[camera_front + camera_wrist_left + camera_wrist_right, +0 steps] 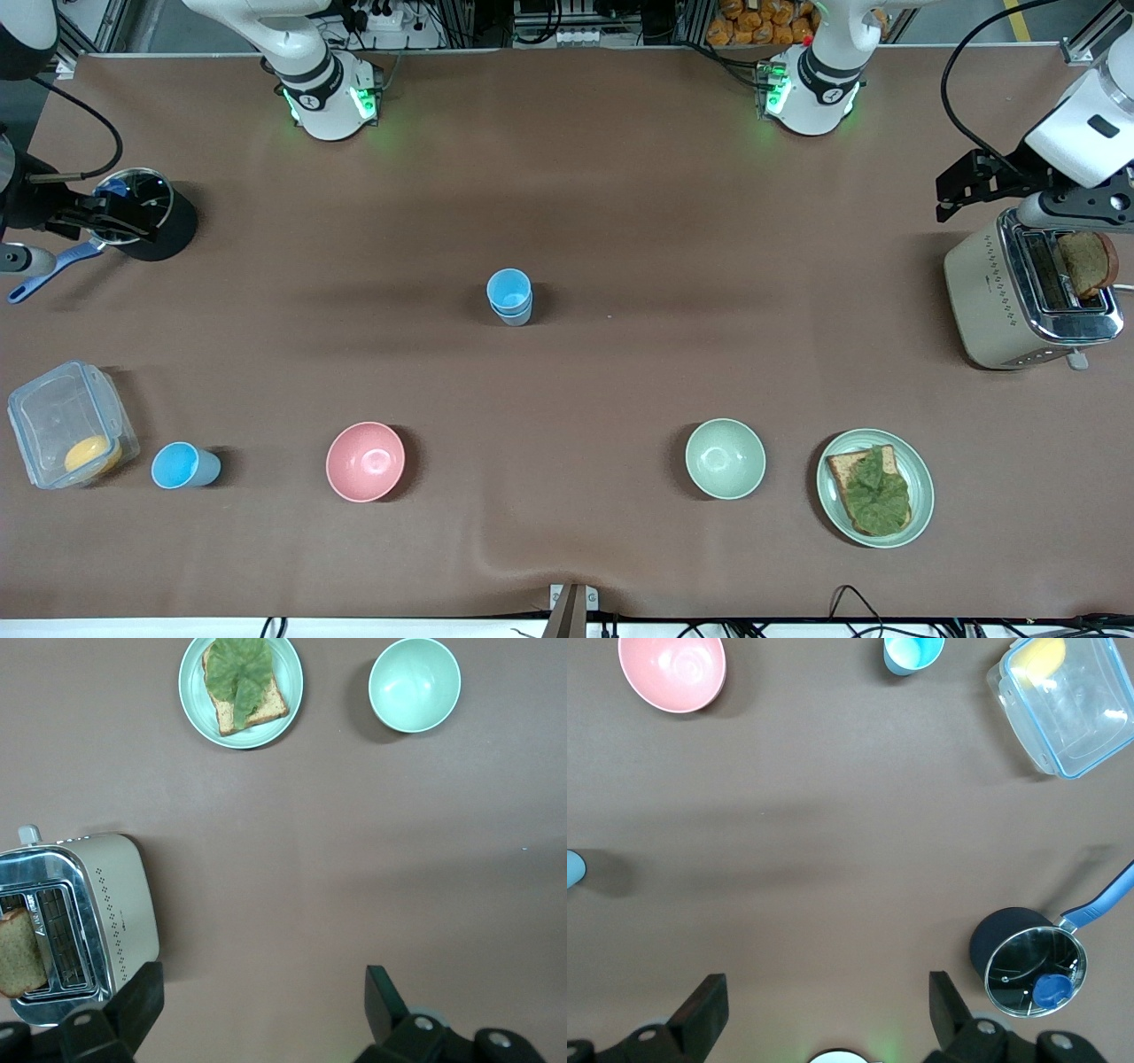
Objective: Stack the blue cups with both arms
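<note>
Two blue cups stand nested at the table's middle, the brighter sky-blue one inside a paler grey-blue one; their edge shows in the right wrist view. Another sky-blue cup sits near the front camera beside a clear box, and also shows in the right wrist view. My left gripper is open and empty, up by the toaster; in its own view only bare table lies between the jaws. My right gripper is open and empty over the black pot; its own view shows bare table.
A pink bowl and a pale green bowl sit nearer the front camera than the stack. A plate with toast and lettuce, a toaster, a black pot and a clear box stand at the table's ends.
</note>
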Tool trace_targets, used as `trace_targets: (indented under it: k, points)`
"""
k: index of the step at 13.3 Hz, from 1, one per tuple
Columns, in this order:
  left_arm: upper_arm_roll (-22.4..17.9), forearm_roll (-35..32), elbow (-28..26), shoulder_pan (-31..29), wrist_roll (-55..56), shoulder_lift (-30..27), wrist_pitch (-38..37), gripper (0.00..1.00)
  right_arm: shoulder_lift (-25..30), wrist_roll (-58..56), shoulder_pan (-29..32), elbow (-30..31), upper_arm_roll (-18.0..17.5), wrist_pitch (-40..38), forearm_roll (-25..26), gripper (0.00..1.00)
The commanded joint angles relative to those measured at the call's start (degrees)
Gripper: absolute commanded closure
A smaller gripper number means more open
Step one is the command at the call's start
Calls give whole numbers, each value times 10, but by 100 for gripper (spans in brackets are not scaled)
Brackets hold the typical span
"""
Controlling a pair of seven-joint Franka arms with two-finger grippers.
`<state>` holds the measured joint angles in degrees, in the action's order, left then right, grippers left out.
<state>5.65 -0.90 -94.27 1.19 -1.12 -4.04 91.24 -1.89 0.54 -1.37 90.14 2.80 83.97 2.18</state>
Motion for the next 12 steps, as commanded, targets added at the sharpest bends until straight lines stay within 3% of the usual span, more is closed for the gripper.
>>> trace_targets:
  k: [1,4,12]
  points:
    - [-10,5,17,21,3,2,-5,0,-4,7,9,-11,-6,-10,-9,0]
    - [-46,5,43,52,9,19,-6,0,-5,7,9,-11,-6,-11,-9,0]
    - [-51,12,73,41,5,45,-36,0,-4,7,9,-10,-6,-11,-9,0]
